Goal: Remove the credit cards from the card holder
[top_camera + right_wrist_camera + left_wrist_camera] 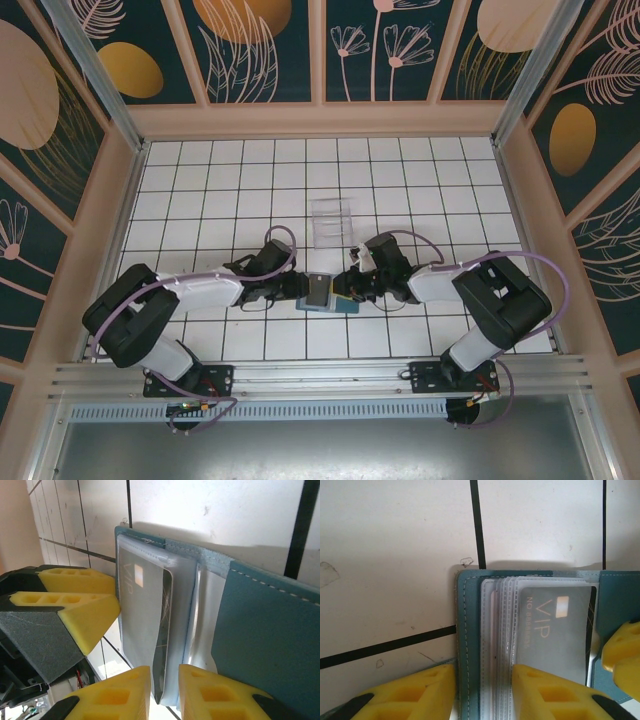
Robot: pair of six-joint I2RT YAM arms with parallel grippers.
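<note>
Soft, even light is falling from above in the top view. The white tiled table [250, 180] is looking bright, and the arms are casting only faint grey patches under themselves. In the left wrist view the card holder [465, 645] is throwing a soft shadow on the tiles just beyond its far edge. The whole picture is looking slightly hazy, and the yellow fingers [420, 695] near the lens are appearing a little soft. In the right wrist view the tiles are glowing almost overexposed, and the clear sleeve [182, 595] is catching pale glare.
</note>
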